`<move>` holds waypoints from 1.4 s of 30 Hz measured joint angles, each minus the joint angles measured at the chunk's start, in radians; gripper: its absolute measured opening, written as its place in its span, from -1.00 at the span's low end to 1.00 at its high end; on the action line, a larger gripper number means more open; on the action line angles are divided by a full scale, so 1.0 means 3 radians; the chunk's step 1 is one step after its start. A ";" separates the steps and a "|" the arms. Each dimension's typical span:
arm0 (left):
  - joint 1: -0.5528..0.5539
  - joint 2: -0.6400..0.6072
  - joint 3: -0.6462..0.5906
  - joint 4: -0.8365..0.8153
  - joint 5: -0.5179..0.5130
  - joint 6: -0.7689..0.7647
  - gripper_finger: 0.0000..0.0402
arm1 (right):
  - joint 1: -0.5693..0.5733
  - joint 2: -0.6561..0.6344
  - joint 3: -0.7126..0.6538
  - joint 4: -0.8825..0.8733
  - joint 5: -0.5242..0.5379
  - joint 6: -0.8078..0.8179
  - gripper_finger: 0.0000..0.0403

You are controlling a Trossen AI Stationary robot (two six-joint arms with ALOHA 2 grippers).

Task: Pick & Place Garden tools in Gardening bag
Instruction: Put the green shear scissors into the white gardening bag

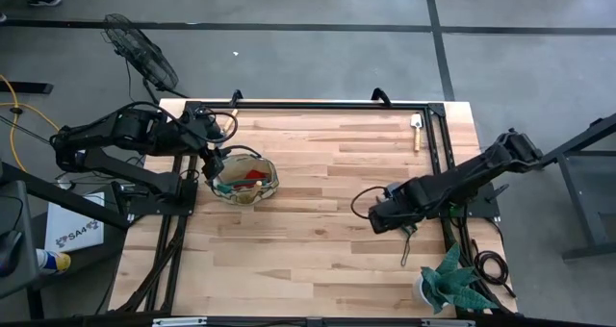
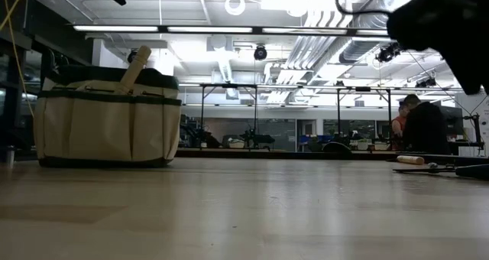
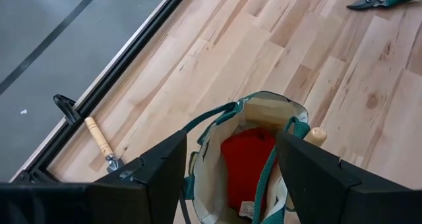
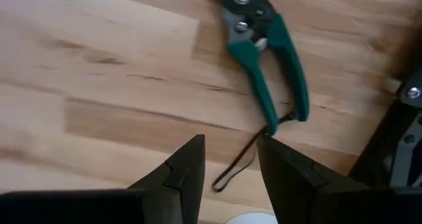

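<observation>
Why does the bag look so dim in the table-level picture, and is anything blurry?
Low view: bright ceiling lights behind backlight the gardening bag, so its near side sits in shade; the table close to the lens is soft. Right wrist view: the green-handled pruning shears are slightly blurred. High view: evenly lit, only faint shadows.

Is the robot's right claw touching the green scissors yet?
Apart. The right wrist view shows table and a thin black cord between the right gripper and the green-handled shears.

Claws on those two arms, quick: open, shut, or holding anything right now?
Left claw: open, empty, above the bag.
Right claw: open, empty, near the green shears.
</observation>
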State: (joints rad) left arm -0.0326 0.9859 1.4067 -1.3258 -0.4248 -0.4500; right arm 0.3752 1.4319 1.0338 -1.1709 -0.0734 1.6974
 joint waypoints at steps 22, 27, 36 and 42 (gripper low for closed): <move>-0.0001 0.0000 -0.0001 0.0000 0.0001 -0.0004 0.13 | -0.0038 0.0000 -0.0960 0.0787 -0.0070 -0.0265 -0.34; -0.0001 0.0001 -0.0001 0.0000 0.0001 -0.0025 0.13 | -0.0038 0.0000 -0.1001 0.0930 -0.0012 -0.0342 -0.34; 0.0000 0.0001 -0.0001 0.0000 0.0003 -0.0040 0.13 | -0.0038 0.0000 -0.1190 0.1204 0.0062 -0.0339 -0.34; -0.0001 0.0001 -0.0001 0.0000 0.0003 -0.0045 0.13 | -0.0038 0.0000 -0.1256 0.1272 0.0080 -0.0327 -0.34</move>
State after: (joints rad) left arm -0.0329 0.9863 1.4063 -1.3258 -0.4240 -0.4635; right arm 0.3637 1.4319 0.6570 -0.7893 -0.0493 1.5994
